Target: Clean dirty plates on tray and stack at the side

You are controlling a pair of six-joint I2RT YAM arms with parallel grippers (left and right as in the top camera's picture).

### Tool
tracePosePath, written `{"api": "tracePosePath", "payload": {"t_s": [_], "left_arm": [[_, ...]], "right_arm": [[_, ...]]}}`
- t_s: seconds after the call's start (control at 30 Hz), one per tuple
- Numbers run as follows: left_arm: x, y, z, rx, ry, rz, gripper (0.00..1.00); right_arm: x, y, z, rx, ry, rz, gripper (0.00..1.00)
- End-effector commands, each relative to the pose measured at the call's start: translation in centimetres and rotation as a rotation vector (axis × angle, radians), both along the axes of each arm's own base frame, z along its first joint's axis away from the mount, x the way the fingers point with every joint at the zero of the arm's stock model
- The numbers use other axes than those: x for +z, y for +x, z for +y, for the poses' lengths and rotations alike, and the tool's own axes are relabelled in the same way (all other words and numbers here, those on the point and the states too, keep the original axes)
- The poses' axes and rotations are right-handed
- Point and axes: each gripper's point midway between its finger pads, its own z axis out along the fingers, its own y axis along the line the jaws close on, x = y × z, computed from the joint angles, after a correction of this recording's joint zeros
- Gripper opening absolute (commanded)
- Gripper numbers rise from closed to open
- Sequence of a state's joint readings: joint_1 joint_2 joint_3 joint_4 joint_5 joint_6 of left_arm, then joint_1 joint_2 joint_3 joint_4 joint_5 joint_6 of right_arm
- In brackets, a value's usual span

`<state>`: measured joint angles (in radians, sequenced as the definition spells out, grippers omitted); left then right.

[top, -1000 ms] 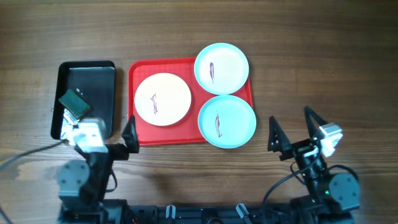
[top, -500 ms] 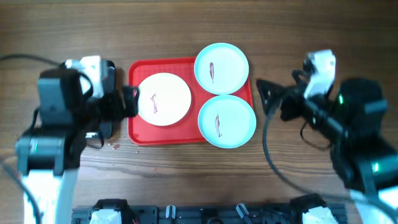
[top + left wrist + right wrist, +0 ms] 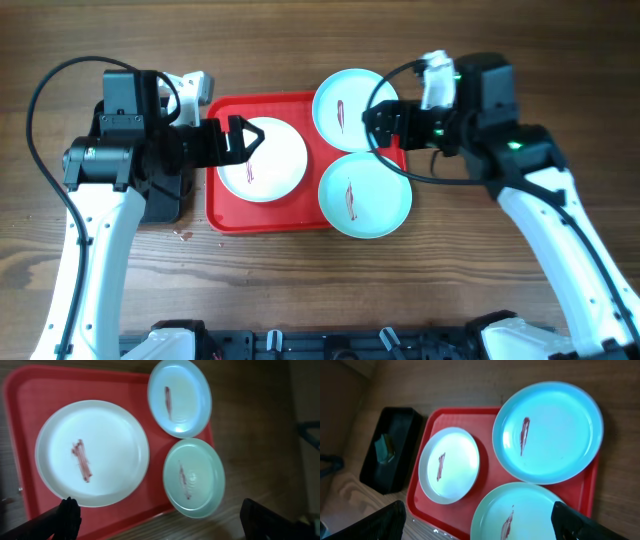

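Red tray (image 3: 226, 216) sits mid-table.
- White plate (image 3: 262, 158): on the tray's left half, purplish smear left of centre.
- Far turquoise plate (image 3: 356, 109): at the tray's far right corner, overhanging the far edge, smeared.
- Near turquoise plate (image 3: 365, 195): at the near right corner, overhanging the near and right edges, smeared.

Left gripper (image 3: 244, 140): over the white plate's far left rim, fingers spread wide, nothing held.
Right gripper (image 3: 380, 128): over the far turquoise plate's right rim, fingers spread wide, nothing held.

Black tray (image 3: 390, 450): just left of the red tray, holding a dark green pad (image 3: 385, 446).
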<state>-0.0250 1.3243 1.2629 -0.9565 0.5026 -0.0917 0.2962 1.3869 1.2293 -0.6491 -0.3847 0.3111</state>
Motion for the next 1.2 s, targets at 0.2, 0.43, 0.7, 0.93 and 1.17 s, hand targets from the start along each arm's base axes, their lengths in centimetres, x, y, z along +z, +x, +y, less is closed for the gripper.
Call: {"api": "tracePosePath", "payload": {"t_s": [0.2,0.43,0.7,0.93,1.17], "left_arm": [[-1.6,1.0,12.0,0.496,0.286,0.071,1.00],[-1.7,0.6,14.7,0.567,0.423,0.069,1.00],[-2.0,1.0,15.1,0.565,0.443,0.068,1.00],[-5.0,2.2,15.4,0.553,0.461,0.146,1.00],[-8.4,4.0,18.6,0.619,0.496,0.204,1.00]], "right_arm": [[-6.8,1.0,7.6,-0.069,-0.115,0.109,0.93],[-12.0,2.5,11.1,-0.153,-0.178,0.088,0.72],[-17.7,3.6,13.1,-0.102,-0.202,0.108,0.54],[-20.6,3.9,13.3,-0.083,-0.233,0.118,0.37],[-23.6,3.7,13.1,-0.100,-0.251,0.162,0.07]]}}
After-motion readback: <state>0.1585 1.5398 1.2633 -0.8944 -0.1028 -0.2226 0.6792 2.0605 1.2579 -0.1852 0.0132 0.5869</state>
